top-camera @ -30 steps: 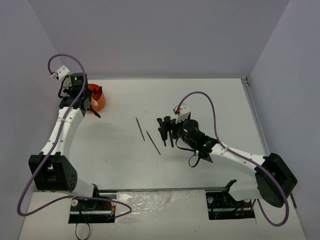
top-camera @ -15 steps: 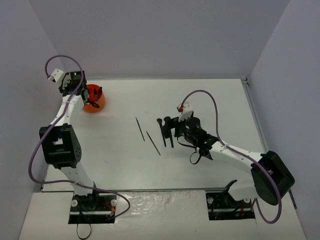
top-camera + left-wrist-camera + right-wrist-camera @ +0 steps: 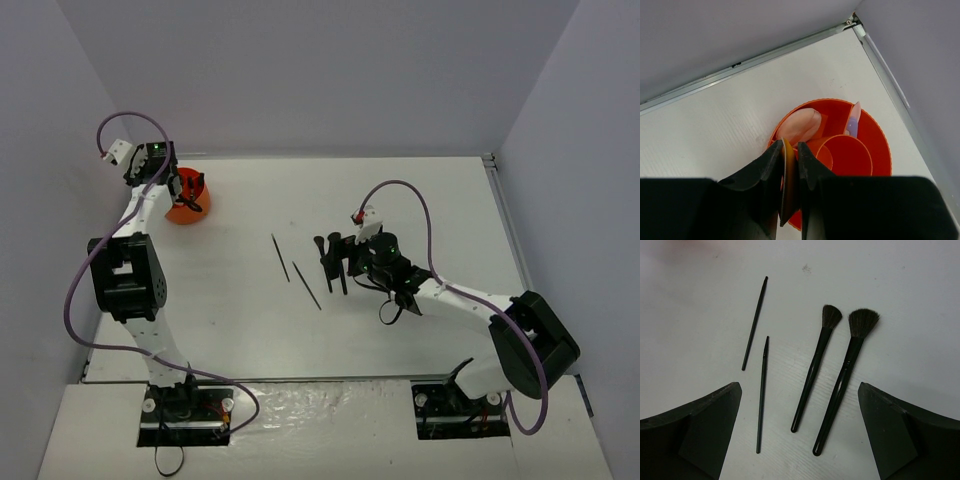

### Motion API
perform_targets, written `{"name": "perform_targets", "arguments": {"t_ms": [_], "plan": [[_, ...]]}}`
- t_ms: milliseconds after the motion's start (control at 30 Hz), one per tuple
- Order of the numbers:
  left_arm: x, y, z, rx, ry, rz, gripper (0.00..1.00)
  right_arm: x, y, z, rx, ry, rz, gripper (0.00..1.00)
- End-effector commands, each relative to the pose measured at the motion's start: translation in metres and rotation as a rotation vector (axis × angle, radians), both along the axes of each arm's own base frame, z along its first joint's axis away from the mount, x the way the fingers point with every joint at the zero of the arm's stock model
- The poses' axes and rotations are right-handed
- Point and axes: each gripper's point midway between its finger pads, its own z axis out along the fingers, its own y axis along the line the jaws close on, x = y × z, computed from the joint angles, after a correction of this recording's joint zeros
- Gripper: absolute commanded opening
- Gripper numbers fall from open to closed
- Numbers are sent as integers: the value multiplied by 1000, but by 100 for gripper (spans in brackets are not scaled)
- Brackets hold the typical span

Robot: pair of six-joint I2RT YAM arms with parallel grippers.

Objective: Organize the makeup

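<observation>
Brushes point(image 3: 812, 375), two black ones side by side on the tabletop point(image 3: 900, 280) with two thin black pencils point(image 3: 754, 325) just beside them, lie framed between the jaws of my right gripper point(image 3: 800, 390), which stand wide apart. All four look light, stiff and apt to roll, so I'd pinch one at mid-handle, clear of the soft bristles. In the far corner, the jaws of my left gripper point(image 3: 790, 150) are clamped on what I take for the orange-white tube point(image 3: 788, 170), edge-on over the orange holder point(image 3: 875, 145), which holds a pink compact point(image 3: 800, 125) and a lilac stick point(image 3: 853, 122).
</observation>
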Motion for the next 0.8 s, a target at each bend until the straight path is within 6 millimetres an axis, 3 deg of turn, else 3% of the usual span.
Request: {"name": "perform_targets", "arguments": {"t_ms": [0, 133, 200, 400, 433, 567, 667, 700, 767], "plan": [[10, 8, 38, -5, -125, 40, 15, 12, 12, 32, 82, -82, 18, 100], [9, 10, 44, 12, -124, 27, 32, 12, 12, 31, 80, -83, 21, 100], [7, 11, 49, 26, -119, 22, 48, 11, 12, 32, 81, -84, 24, 100], [-15, 19, 88, 73, -145, 27, 80, 11, 9, 33, 67, -83, 14, 100], [-16, 19, 90, 76, -147, 26, 80, 11, 9, 34, 67, -85, 11, 100], [-48, 12, 141, 128, -212, -29, 85, 19, -4, 26, 12, -49, -69, 99], [-74, -13, 187, 149, -303, -189, 89, 25, -10, 19, -25, -16, -120, 95], [-79, -20, 185, 152, -292, -235, 90, 24, -11, 14, -35, 1, -128, 94], [-96, -48, 198, 140, -325, -385, 90, 25, -15, 6, -57, 32, -150, 89]]}}
